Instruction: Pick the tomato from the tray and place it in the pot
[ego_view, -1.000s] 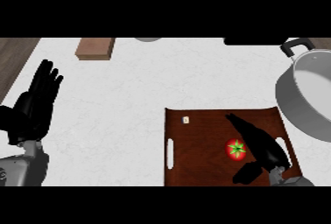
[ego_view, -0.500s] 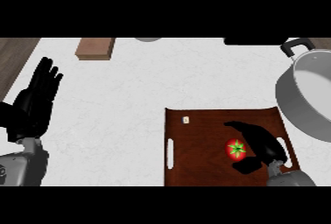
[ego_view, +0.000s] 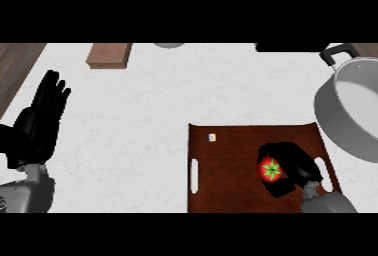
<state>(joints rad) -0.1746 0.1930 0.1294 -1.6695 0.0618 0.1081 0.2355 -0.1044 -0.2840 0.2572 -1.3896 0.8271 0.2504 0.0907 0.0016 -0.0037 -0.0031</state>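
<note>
— Red tomato (ego_view: 270, 169) is sitting on the right half of the brown tray (ego_view: 229, 165), and the right hand (ego_view: 297, 163) is curling round it, fingers above, thumb below.

— Is the grip closing?

— Wrapping it, I judge. The pot (ego_view: 347, 112) is lying up and to the right, just beside the tray. The left hand (ego_view: 37, 125) is resting open, well apart.

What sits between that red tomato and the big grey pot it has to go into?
The right hand and the tray's right edge. The red tomato lies on the brown tray, the right robot hand curled round it; the grey metal pot stands just beyond the tray's right edge.
</note>
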